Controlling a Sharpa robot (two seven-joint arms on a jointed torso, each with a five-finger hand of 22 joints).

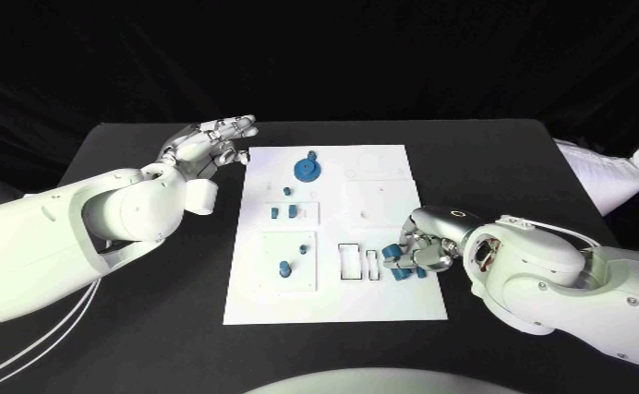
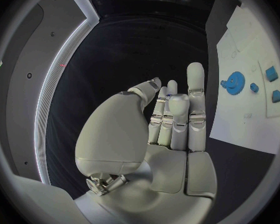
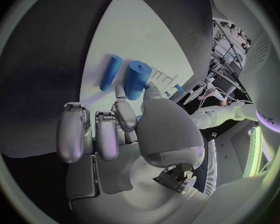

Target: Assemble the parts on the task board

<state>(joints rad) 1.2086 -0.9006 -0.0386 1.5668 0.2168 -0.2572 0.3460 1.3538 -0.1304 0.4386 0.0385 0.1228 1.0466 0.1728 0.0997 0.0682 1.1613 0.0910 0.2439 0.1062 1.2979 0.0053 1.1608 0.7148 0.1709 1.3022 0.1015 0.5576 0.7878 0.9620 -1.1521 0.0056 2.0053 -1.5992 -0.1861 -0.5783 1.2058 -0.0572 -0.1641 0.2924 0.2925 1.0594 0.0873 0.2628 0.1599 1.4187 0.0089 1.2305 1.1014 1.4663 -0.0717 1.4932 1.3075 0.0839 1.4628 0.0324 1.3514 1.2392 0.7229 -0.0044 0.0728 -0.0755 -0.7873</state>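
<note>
The white task board (image 1: 333, 297) lies in the middle of the black table. My right hand (image 1: 427, 251) hovers at the board's right edge. Its thumb and a finger reach toward the near end of a thick blue cylinder (image 3: 137, 79), which lies on the board. A thinner blue peg (image 3: 110, 72) lies just beside it, untouched. From the head view these blue pieces (image 1: 397, 253) sit at the fingertips. My left hand (image 1: 213, 143) hovers off the board's far left corner, open, fingers straight, holding nothing. A blue gear (image 1: 307, 169) sits near it on the board.
Small blue parts stand left of the board's middle (image 1: 283, 212), and two more (image 1: 285, 268) sit in the near-left panel. Two narrow rectangular slots (image 1: 349, 260) lie just left of my right hand. The left wrist view shows the gear (image 2: 233, 80) and board (image 2: 239, 119).
</note>
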